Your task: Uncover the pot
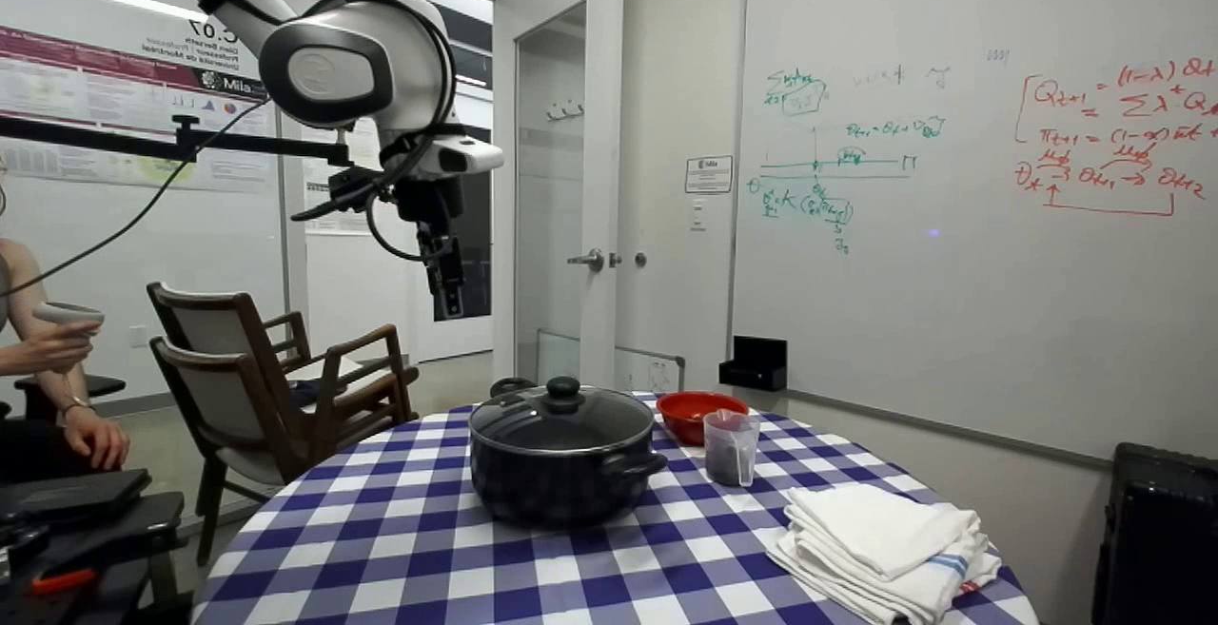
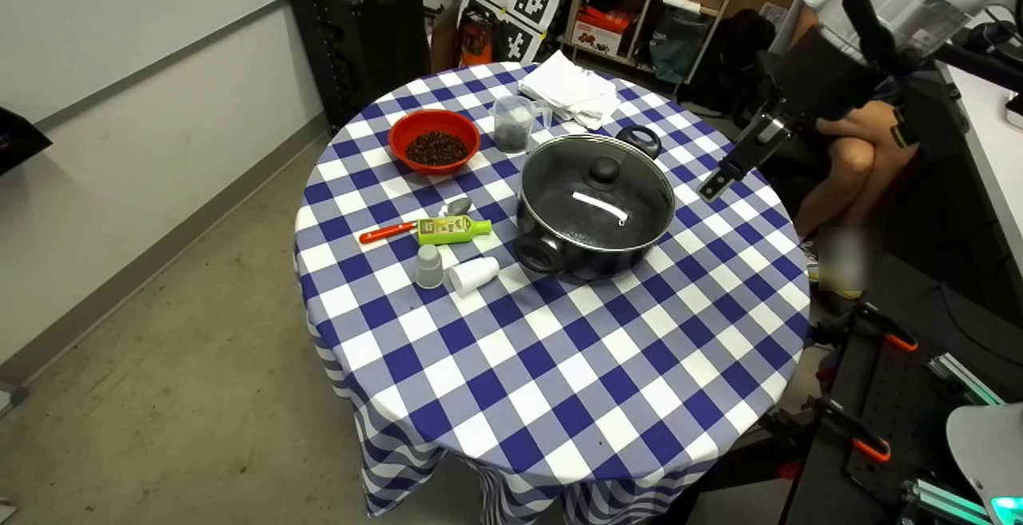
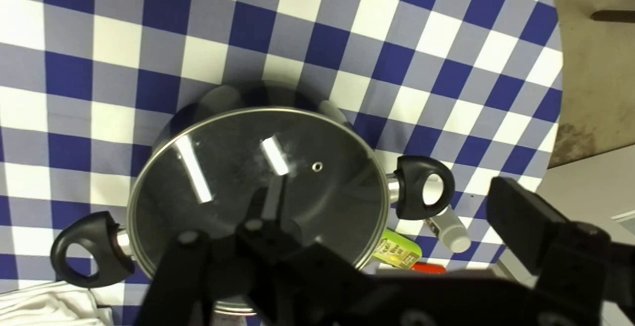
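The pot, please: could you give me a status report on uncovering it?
Gripper open, holding nothing. Pot covered; glass lid on, gripper not touching it. Measuring cup and red bowl near pot, nothing seen resting on lid.

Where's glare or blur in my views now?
Wrist view: two bright streaks on the glass lid, gripper fingers dark and blurred; in an exterior view, a white streak near the knob; in an exterior view, glare high on the whiteboard.

Glazed door (image 1: 596,168) near whiteboard (image 1: 971,268) (scribbled on).

The black pot (image 1: 561,487) stands upright on the tablecloth (image 1: 409,530), its glass lid (image 1: 561,425) on
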Robot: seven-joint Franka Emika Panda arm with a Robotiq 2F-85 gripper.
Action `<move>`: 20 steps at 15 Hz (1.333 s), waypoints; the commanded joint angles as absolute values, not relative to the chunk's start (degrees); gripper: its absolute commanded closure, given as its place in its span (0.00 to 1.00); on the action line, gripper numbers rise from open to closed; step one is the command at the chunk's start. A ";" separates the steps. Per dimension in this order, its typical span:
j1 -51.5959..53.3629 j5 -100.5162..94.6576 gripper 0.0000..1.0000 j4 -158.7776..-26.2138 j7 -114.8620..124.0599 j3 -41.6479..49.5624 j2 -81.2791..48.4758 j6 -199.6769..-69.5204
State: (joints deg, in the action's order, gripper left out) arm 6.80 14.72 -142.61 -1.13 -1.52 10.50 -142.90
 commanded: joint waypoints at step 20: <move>2.88 -1.07 0.00 -104.85 2.97 -1.53 -24.83 -129.38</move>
